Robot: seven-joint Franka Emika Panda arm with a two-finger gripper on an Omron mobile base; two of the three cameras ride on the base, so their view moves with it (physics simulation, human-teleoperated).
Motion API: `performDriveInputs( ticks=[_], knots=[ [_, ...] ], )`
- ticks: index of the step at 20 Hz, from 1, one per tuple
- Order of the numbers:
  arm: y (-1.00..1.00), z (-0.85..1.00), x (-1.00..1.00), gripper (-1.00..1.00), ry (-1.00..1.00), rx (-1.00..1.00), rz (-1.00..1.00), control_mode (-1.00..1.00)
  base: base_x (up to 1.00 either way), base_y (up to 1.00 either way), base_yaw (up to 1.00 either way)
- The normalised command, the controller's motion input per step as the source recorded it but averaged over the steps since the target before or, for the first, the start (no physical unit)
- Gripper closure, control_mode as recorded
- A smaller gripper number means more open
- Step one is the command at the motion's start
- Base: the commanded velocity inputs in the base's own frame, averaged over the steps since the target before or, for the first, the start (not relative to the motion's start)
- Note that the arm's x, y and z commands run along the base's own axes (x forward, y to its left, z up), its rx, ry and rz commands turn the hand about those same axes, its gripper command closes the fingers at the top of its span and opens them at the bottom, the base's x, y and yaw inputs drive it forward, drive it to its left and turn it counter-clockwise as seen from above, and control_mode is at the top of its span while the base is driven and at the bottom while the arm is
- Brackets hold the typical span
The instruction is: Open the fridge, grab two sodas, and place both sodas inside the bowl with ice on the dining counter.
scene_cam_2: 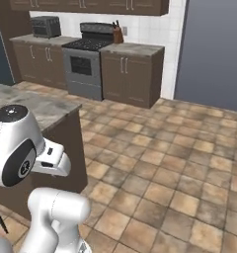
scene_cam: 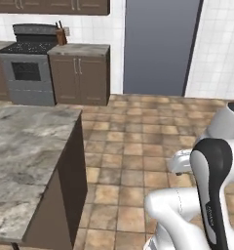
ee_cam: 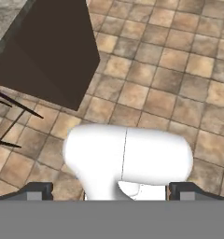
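A tall slate-blue door is set in the far wall, also at the right of the right base view (scene_cam_2: 214, 49); its front is flat, no handles show, and it looks shut. The dining counter (scene_cam: 26, 146) with its marbled stone top runs along my left (scene_cam_2: 36, 106); its brown base (ee_cam: 53, 56) is in the hand view. My gripper (ee_cam: 111, 192) points down at the tiled floor, its dark fingertips (ee_cam: 39, 191) far apart, open, with nothing between them. The sodas and the bowl are out of view.
Brown cabinets (scene_cam: 80, 73) and a black stove (scene_cam: 29, 68) line the back wall, with a knife block (scene_cam: 61, 35) and a toaster oven (scene_cam_2: 45, 25). Open tiled floor (scene_cam: 138, 132) lies between the counter and the slate-blue door. Thin dark stool legs (ee_cam: 11, 105) stand beside the counter base.
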Motion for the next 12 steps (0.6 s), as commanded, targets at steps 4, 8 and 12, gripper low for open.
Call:
performDriveInputs(
  ticks=[4, 8, 12],
  knots=[
    [0.0, 0.0, 0.0, -1.0, 0.0, 0.0, 0.0, 1.0, 1.0, -0.67, 0.25],
    [0.0, 0.0, 0.0, -1.0, 0.0, 0.0, 0.0, 1.0, 1.0, -0.58, 0.3],
    [0.0, 0.0, 0.0, -1.0, 0.0, 0.0, 0.0, 1.0, 1.0, -0.55, 0.32]
  ],
)
